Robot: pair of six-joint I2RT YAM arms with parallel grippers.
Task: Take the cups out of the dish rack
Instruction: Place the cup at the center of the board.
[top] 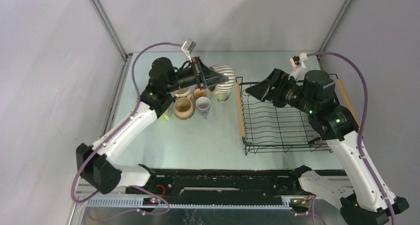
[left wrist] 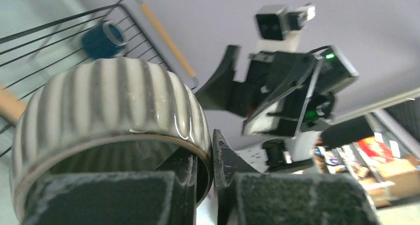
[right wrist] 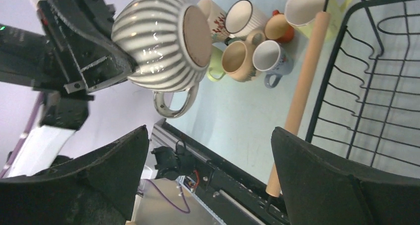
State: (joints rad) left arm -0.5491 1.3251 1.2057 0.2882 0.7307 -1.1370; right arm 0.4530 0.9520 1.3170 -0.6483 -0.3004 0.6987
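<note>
My left gripper (top: 218,77) is shut on the rim of a cream ribbed cup (top: 221,72), one finger inside and one outside, holding it on its side above the table left of the dish rack (top: 287,146). The wrist views show the same cup (left wrist: 109,111) (right wrist: 158,41) with its handle hanging down. Several cups stand grouped on the table, among them a tan one (top: 183,107) and a pale grey one (top: 203,104). A dark blue cup (left wrist: 103,38) shows among the rack wires. My right gripper (top: 253,88) hangs open and empty over the rack's far left corner.
The rack's wooden rod handle (top: 241,111) runs along its left side, close to the group of cups. A second rod handle (top: 346,102) is partly hidden under the right arm. Grey walls close in the table on three sides.
</note>
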